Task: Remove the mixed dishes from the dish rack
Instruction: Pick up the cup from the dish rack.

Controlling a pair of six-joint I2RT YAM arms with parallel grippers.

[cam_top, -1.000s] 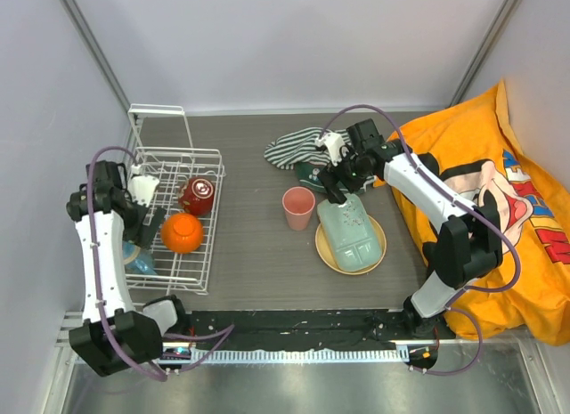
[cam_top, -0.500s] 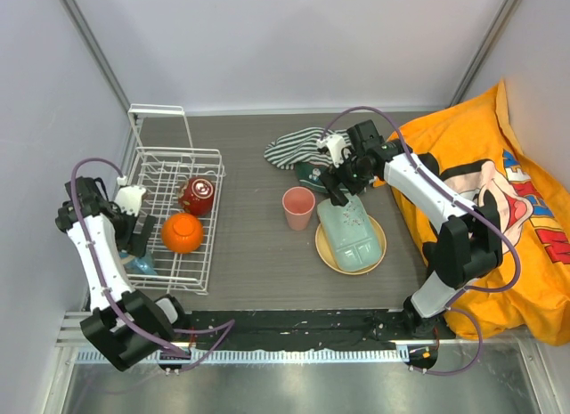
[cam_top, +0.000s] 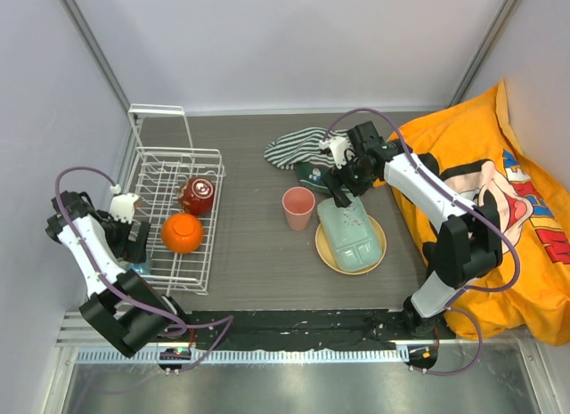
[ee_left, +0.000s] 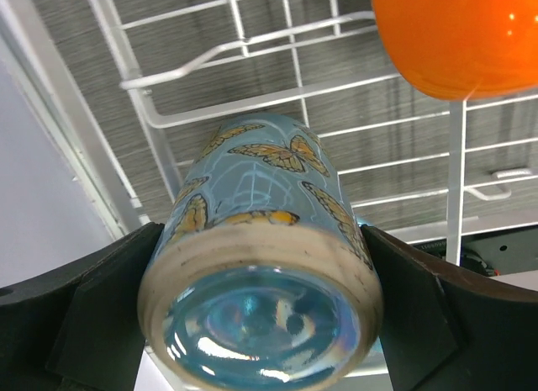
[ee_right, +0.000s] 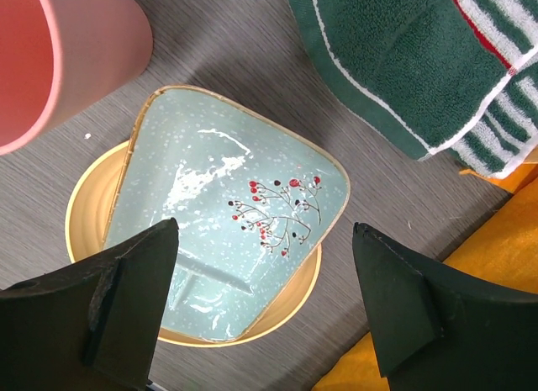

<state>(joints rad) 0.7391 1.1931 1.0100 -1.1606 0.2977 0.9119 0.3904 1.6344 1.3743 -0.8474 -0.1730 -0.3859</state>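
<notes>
Left wrist: L gripper (ee_left: 261, 233) open around blue butterfly cup (ee_left: 252, 177) by dish rack (ee_left: 277, 97) edge; R gripper (ee_right: 265, 225) spread wide over green tray (ee_right: 197, 168).

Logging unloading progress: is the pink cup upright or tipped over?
Upright: the pink cup shows its round open mouth facing straight up.

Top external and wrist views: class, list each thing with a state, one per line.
Left gripper: open around the butterfly cup
Butterfly cup: not gripped, in the dish rack
Right gripper: open, empty, above the green tray
Green tray: on the tan plate, outside the rack
Pink cup: upright, empty, on the table
Orange mug: in the rack
Dark red bowl: in the rack
Striped cloth: crumpled on the table
</notes>
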